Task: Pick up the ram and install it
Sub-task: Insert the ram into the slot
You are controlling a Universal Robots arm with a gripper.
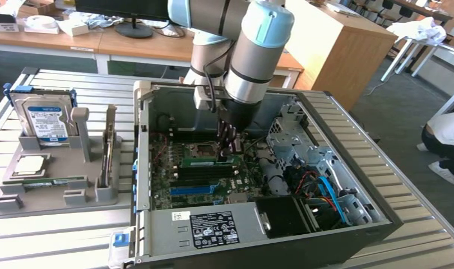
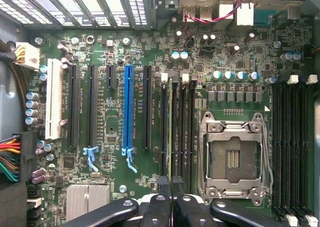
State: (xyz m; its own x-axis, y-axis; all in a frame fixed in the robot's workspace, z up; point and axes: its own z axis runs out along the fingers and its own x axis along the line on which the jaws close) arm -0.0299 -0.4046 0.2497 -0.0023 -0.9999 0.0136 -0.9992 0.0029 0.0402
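Observation:
The ram [image 1: 207, 162] is a thin green stick lying along the memory slots of the motherboard [image 1: 178, 190] inside the open computer case [image 1: 339, 235]. My gripper [image 1: 231, 150] reaches straight down into the case and ends at the stick's end nearest the exterior view's right. In the wrist view the ram [image 2: 172, 132] shows edge-on as a thin greenish line over the black memory slots, running away from my gripper [image 2: 171, 183]. The black fingers [image 2: 164, 184] are shut on its edge. Whether the stick sits fully in the slot I cannot tell.
A grey holder [image 1: 55, 196] stands at the exterior view's left, carrying a blue-labelled hard drive [image 1: 43, 117], a silver processor [image 1: 29, 165] and another green stick [image 1: 47, 182]. The processor socket [image 2: 232, 157] lies beside the slots. A crouching person [image 1: 448, 140] is at the right edge.

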